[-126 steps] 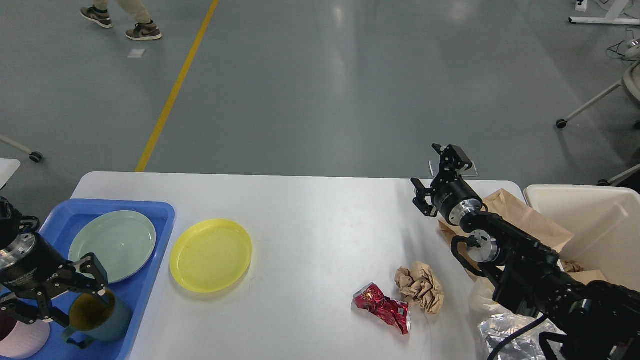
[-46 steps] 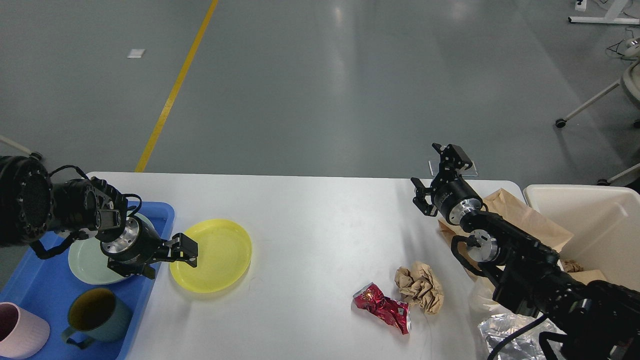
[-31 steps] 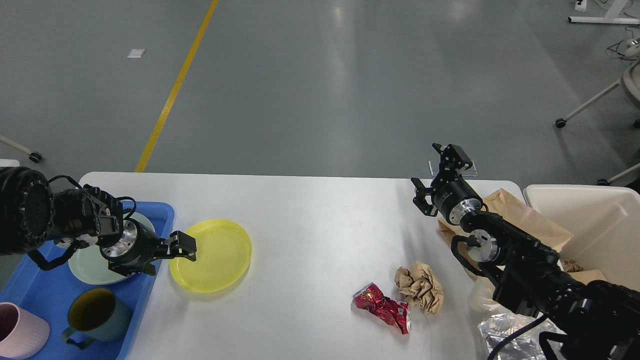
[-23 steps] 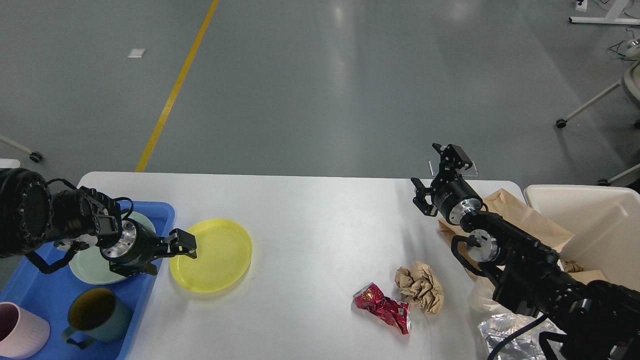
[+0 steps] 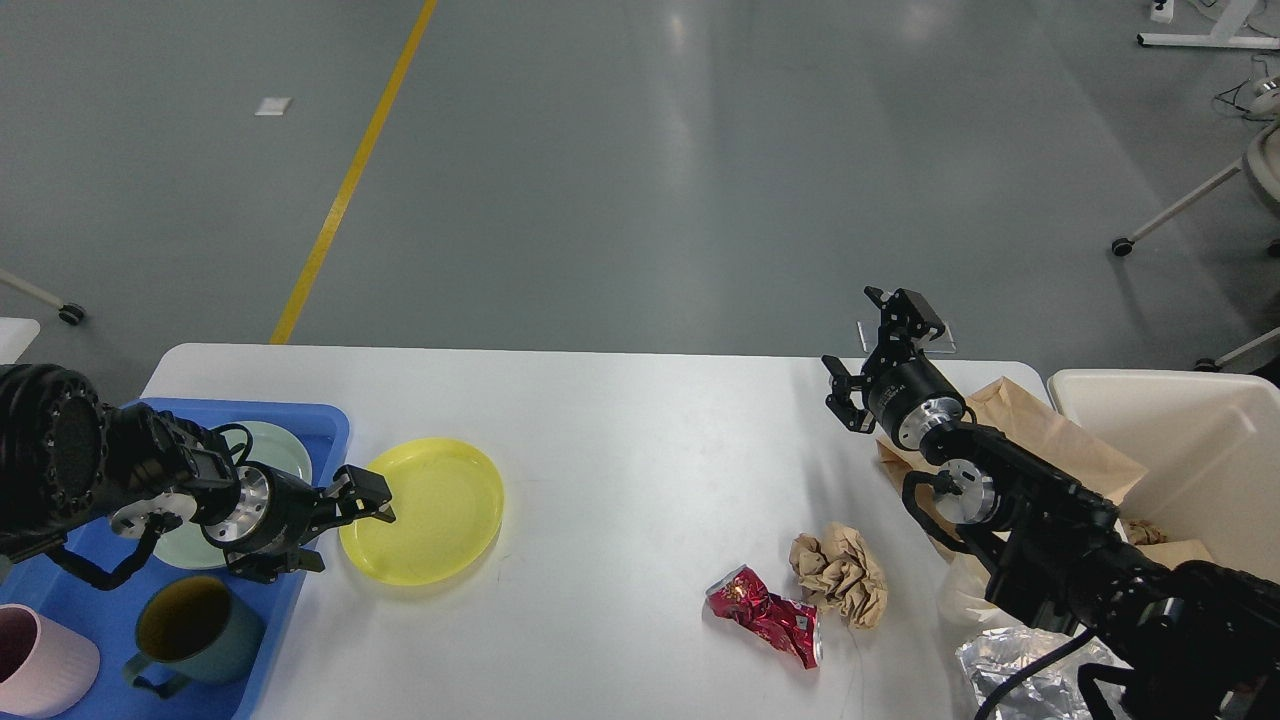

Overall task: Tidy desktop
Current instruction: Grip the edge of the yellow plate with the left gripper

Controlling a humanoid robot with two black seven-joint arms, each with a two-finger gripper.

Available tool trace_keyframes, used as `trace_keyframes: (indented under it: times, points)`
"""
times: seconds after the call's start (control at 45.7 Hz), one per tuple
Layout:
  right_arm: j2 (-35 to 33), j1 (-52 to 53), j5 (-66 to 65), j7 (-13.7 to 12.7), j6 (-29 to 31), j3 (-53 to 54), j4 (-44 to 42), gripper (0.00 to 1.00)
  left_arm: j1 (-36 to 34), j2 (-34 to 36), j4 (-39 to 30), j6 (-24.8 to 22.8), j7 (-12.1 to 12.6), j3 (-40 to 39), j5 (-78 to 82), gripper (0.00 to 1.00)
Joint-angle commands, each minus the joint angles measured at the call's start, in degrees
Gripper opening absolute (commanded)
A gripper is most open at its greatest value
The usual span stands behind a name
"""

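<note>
The step in hand looks like clearing the yellow plate (image 5: 422,510) off the desktop (image 5: 620,470), the wide white tabletop that carries everything here and spreads out under and between both arms. The left gripper (image 5: 340,525) sits low at the plate's near-left rim, its two fingers apart, one at the rim's upper edge and one lower down on the side toward the blue tray (image 5: 300,420); whether a finger already touches the rim I cannot tell. Just behind that gripper, toward the arm, the tray holds a pale green plate (image 5: 285,450), a teal mug (image 5: 195,625) and a pink cup (image 5: 40,665). The next move, as I judge it, calls for the fingers to straddle the thin rim and close on it firmly, then lift and carry the plate back over the tray wall to stack on the green plate; a shallow bite may let the plate slip or tip. The right gripper (image 5: 868,350) hangs raised and spread wide, holding nothing. Below it and nearer the robot lie a crumpled brown paper ball (image 5: 840,572) and a crumpled red wrapper (image 5: 768,612); to its right stands the cream bin (image 5: 1180,440), where that rubbish probably belongs.
</note>
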Motion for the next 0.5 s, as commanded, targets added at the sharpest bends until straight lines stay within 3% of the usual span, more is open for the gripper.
trace_keyframes:
  times: [0.0, 0.481]
  points:
    - [0.00, 0.02, 0.00, 0.00, 0.00, 0.00, 0.00, 1.00, 1.22, 0.04, 0.05, 0.00, -0.09, -0.08, -1.69, 0.95]
    - [0.00, 0.02, 0.00, 0.00, 0.00, 0.00, 0.00, 1.00, 2.89, 0.22, 0.40, 3.07, -0.09, -0.78, -5.91, 0.94]
